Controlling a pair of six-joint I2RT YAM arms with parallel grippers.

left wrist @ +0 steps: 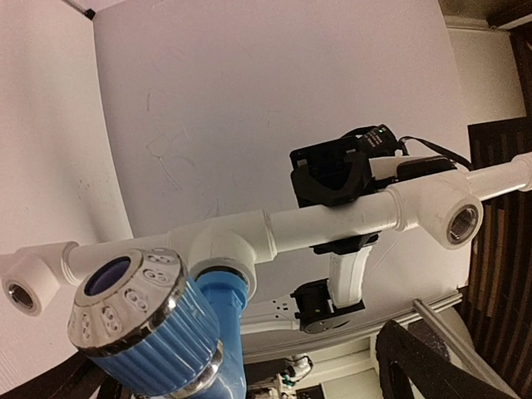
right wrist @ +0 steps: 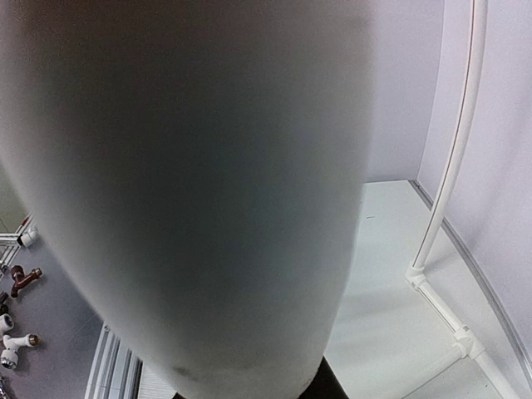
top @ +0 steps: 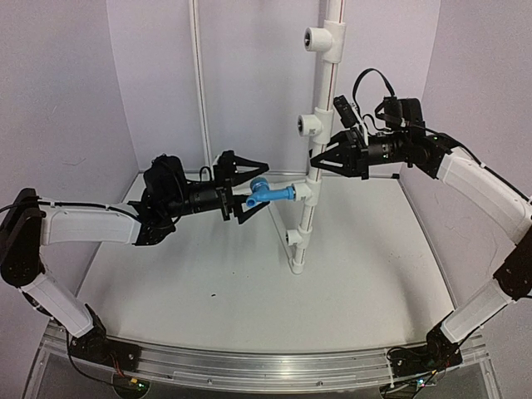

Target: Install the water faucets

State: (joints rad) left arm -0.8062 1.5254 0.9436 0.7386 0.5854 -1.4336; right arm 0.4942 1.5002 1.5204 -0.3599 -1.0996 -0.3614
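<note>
Left gripper (top: 263, 186) jaws released, spread wide around blue faucet (top: 278, 194) knob. Right gripper (top: 313, 161) jaws straddle white pipe (top: 325, 87); grip cannot be told.

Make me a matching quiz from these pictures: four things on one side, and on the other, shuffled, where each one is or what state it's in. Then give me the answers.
Things
1. blue faucet
2. left gripper
3. right gripper
4. top tee fitting

Places or states
A. at the white pipe, above the faucet
B. port bare, nothing screwed in
C. fingers spread around the knob
D. its end meeting a lower tee

Pairs: 1-D, 2-C, 3-A, 4-B
</note>
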